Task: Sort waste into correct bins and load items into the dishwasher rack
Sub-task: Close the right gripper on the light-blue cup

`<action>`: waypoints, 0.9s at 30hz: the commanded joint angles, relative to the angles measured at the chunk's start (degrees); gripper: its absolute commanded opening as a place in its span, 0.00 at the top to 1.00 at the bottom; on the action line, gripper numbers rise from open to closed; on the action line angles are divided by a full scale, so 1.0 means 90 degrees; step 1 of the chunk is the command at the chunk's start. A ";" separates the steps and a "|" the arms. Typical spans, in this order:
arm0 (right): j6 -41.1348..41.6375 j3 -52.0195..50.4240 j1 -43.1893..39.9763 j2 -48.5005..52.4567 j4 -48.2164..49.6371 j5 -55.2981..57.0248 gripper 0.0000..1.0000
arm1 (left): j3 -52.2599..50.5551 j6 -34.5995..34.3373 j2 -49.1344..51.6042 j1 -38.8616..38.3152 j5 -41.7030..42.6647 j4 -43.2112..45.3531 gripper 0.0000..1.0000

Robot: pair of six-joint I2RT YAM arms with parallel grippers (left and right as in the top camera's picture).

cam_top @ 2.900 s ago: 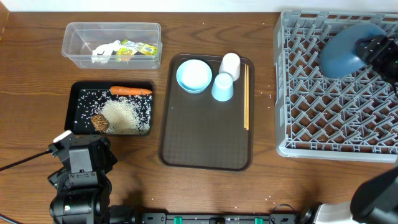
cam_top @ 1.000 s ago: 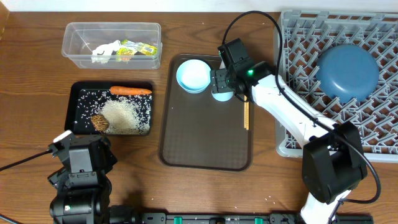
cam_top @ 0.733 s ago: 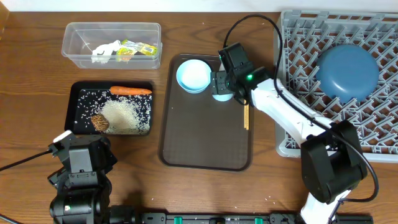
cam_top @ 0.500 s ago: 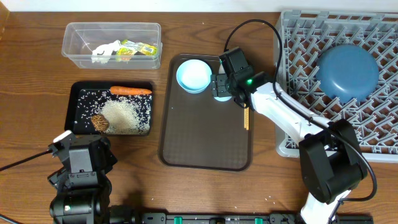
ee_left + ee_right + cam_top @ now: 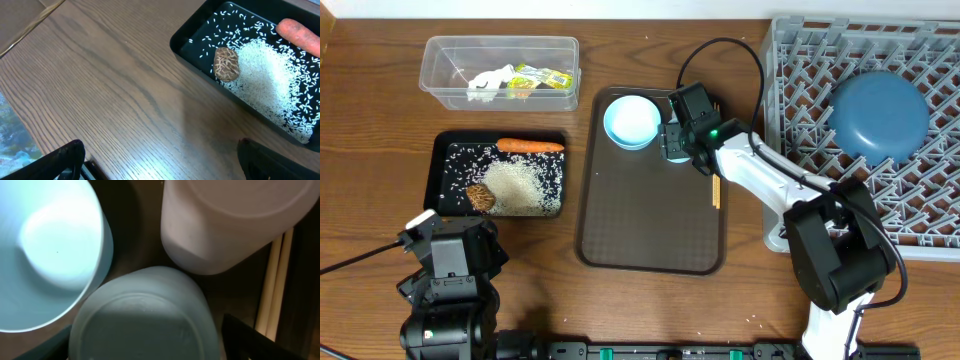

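My right gripper (image 5: 673,138) is low over the brown serving tray (image 5: 650,230). It is open, with its jaws on either side of the upturned light-blue cup (image 5: 145,315). The white cup (image 5: 225,220), the light-blue bowl (image 5: 45,250) and the chopsticks (image 5: 275,290) lie close around it. The dark-blue plate (image 5: 880,110) leans in the grey rack (image 5: 820,200). The black tray (image 5: 435,170) holds the carrot (image 5: 530,146), the brown lump (image 5: 481,197) and rice (image 5: 520,185). The clear tub (image 5: 500,42) holds paper (image 5: 490,82) and the wrapper (image 5: 542,77). My left gripper (image 5: 160,167) is open and empty above bare table.
The bowl (image 5: 632,120) sits at the serving tray's top left, and the chopsticks (image 5: 716,185) lie along its right side. The rack's left wall is just right of the serving tray. The black tray's near corner (image 5: 175,42) lies ahead of my left gripper.
My right arm left the plate in the rack and came over to the serving tray. In the last second its gripper sank lower around the light-blue cup. The left arm has not moved.
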 commanded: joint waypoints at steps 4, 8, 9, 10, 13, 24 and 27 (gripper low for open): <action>0.0032 -0.0007 0.0075 0.0002 0.0126 0.0117 0.37 | -0.0036 0.0085 0.0002 -0.0007 -0.0097 -0.0010 0.02; 0.0032 -0.0002 0.0078 -0.0022 0.0121 0.0117 0.43 | -0.0036 0.0085 0.0002 -0.0007 -0.0100 -0.0012 0.02; 0.0032 -0.0002 0.0078 -0.0032 0.0119 0.0117 0.44 | -0.0036 0.0085 0.0002 -0.0007 -0.0097 -0.0010 0.02; 0.0032 -0.0002 0.0075 -0.0041 0.0112 0.0117 0.44 | -0.0036 0.0085 0.0002 -0.0007 -0.0100 -0.0010 0.02; 0.0032 -0.0002 0.0075 -0.0121 0.0068 0.0117 0.44 | -0.0036 0.0085 0.0002 -0.0007 -0.0097 -0.0010 0.02; 0.0010 -0.0002 -0.0177 -0.1581 -0.0503 0.0318 0.43 | -0.0036 0.0085 0.0002 -0.0007 -0.0097 -0.0012 0.02; -0.0032 -0.0002 -0.0527 -0.2086 -0.0656 0.0359 0.43 | -0.0036 0.0085 0.0002 -0.0007 -0.0100 -0.0012 0.02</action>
